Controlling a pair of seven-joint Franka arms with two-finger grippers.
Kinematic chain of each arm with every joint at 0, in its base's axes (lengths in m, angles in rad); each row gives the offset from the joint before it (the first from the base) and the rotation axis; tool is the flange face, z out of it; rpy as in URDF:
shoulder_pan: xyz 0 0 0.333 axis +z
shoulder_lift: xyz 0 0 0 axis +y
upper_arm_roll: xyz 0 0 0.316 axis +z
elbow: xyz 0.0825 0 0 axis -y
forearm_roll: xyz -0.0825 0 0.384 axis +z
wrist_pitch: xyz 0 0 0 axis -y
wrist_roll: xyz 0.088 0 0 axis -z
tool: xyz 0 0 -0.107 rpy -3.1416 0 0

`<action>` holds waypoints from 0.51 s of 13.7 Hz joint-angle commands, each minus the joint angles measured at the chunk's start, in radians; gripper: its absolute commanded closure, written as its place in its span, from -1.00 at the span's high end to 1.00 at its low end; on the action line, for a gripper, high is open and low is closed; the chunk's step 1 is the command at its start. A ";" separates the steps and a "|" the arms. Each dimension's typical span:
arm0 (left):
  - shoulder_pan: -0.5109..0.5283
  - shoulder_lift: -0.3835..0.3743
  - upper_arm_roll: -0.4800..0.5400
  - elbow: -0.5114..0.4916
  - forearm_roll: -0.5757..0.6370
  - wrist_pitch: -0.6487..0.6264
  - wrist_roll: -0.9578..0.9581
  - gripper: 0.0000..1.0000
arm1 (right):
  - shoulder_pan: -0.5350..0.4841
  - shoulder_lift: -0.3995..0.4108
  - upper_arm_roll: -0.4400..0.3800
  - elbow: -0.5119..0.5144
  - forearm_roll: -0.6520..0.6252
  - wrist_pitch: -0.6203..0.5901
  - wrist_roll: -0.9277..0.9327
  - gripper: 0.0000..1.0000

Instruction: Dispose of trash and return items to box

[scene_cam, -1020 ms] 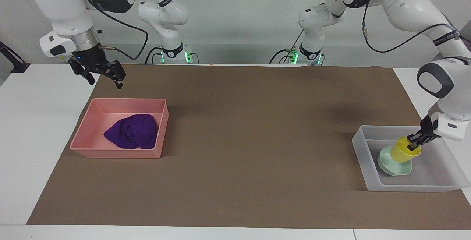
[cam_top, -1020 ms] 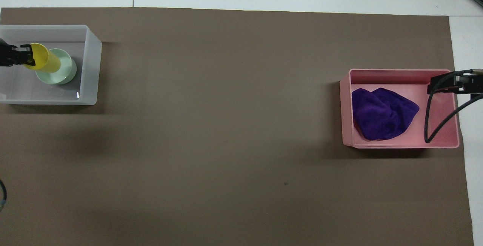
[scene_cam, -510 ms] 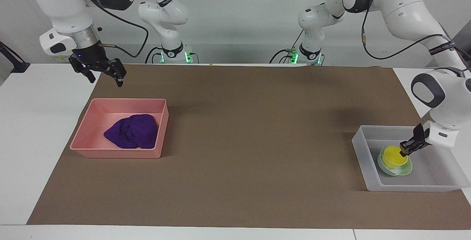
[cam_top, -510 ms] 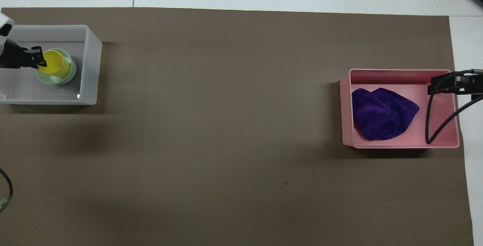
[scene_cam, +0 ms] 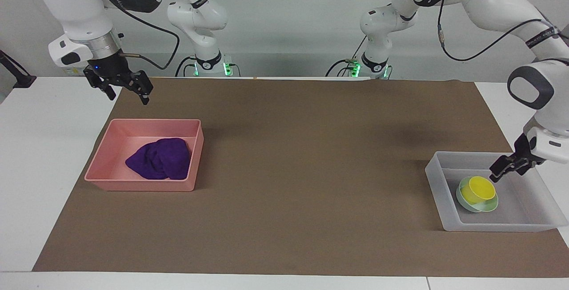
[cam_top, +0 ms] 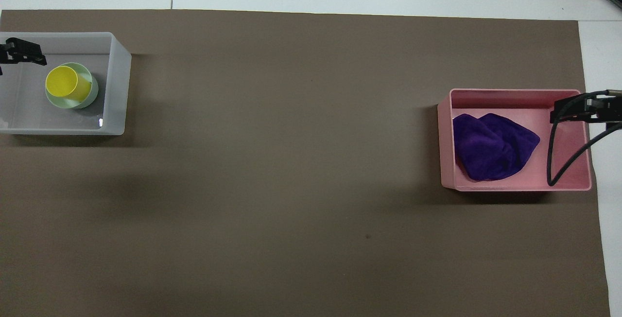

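Observation:
The yellow cup (scene_cam: pixel 479 188) stands upright inside the mint-green bowl (scene_cam: pixel 490 206), and both sit in the translucent tray (scene_cam: pixel 433 172) at the left arm's end of the table. My left gripper (scene_cam: pixel 502 170) is open and empty, raised just beside the cup over the tray. In the overhead view the cup (cam_top: pixel 63 82), bowl (cam_top: pixel 91 94), tray (cam_top: pixel 121 88) and left gripper (cam_top: pixel 24 53) show the same. The purple rag (scene_cam: pixel 161 159) lies in the pink bin (scene_cam: pixel 142 185). My right gripper (scene_cam: pixel 127 96) is open and empty, raised over the bin's rim.
The brown mat (scene_cam: pixel 302 165) covers most of the table. In the overhead view the right gripper (cam_top: pixel 578 108) and its black cable (cam_top: pixel 551 161) hang over the pink bin (cam_top: pixel 515 92) beside the rag (cam_top: pixel 491 147).
My left gripper lowered the tilted cup into the bowl, let go of it and drew back upward. The cup now stands free in the bowl. The right arm barely moved.

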 commanded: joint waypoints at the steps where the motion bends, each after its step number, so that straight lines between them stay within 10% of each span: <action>1: -0.066 -0.126 0.004 -0.023 0.013 -0.150 -0.023 1.00 | -0.004 -0.015 0.007 -0.018 0.019 -0.012 0.038 1.00; 7: -0.195 -0.315 0.005 -0.046 0.005 -0.457 -0.086 1.00 | -0.004 -0.015 0.008 -0.017 0.019 -0.009 0.035 1.00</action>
